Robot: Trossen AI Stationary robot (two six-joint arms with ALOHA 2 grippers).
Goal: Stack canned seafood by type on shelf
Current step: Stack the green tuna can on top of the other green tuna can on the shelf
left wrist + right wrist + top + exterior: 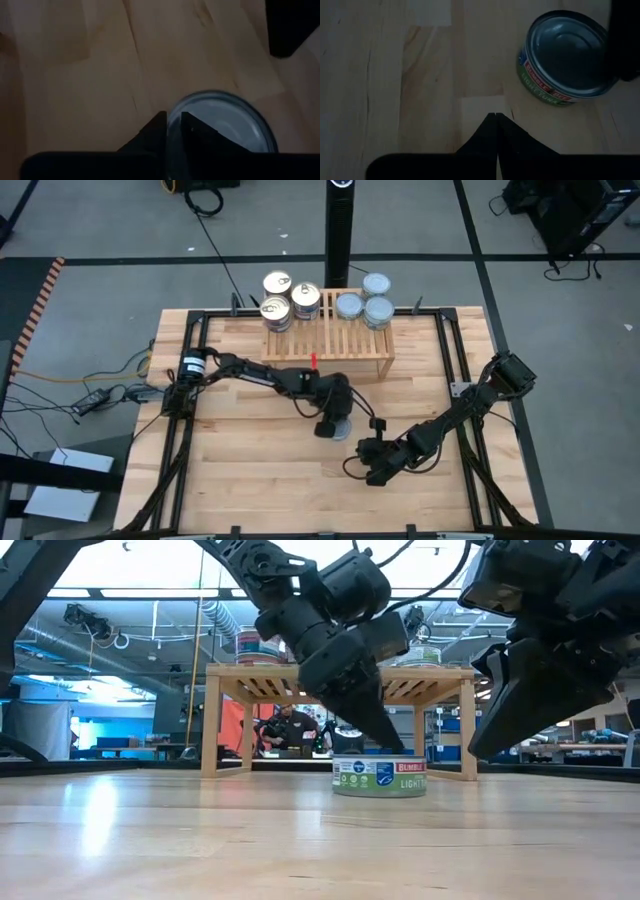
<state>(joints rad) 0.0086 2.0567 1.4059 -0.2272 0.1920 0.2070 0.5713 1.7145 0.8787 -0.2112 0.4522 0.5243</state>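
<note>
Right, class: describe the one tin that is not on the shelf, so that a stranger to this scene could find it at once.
Start at the wooden shelf at the table's far edge, where six tins stand in two groups. Come toward the middle of the table: the tin stands alone on the bare wood, under the left gripper. Unlike its neighbours, it is off the shelf, has a silver-blue lid and a green-and-red label.

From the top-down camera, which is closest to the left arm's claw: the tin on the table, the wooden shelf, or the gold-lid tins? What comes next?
Measured from the left claw:
1. The short round silver-lidded tin on the table, right under the claw.
2. The low light-wood slatted shelf, farther back on the table.
3. The gold-lidded round tins, at the shelf's back left end.
</note>
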